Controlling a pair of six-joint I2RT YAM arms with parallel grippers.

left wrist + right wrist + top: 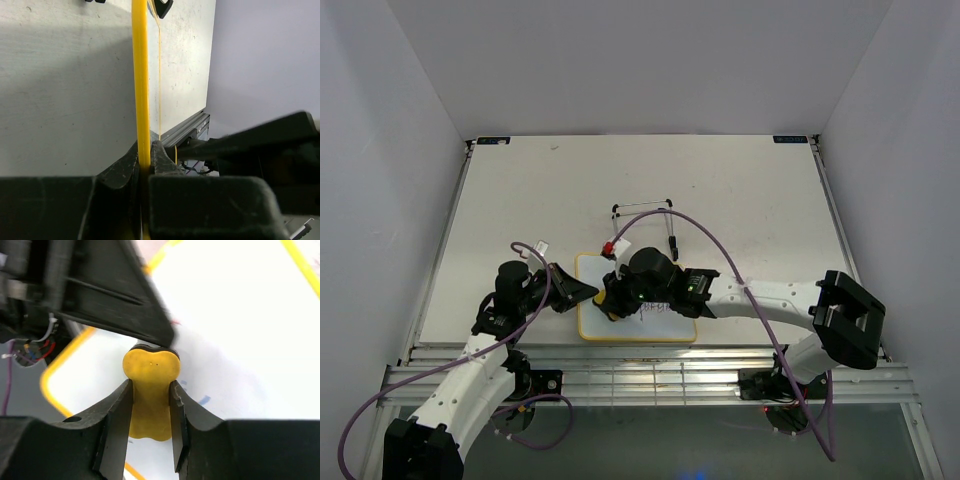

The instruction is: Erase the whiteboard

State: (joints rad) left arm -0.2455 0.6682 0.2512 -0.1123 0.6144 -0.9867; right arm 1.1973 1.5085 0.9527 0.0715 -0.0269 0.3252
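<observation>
On your wrist views, not overhead, you see the left gripper (145, 152) pinching the whiteboard (140, 75) edge, the right gripper (151, 392) clamping the eraser (151, 369).

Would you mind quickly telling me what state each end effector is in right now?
Left end effector: closed on the whiteboard frame edge.
Right end effector: closed on the yellow eraser.

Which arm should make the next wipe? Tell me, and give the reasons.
Right. The right gripper is shut on the yellow eraser, low over the whiteboard beside faint marks. The left gripper is clamped on the board's yellow frame, so it probably serves best steadying it.
</observation>
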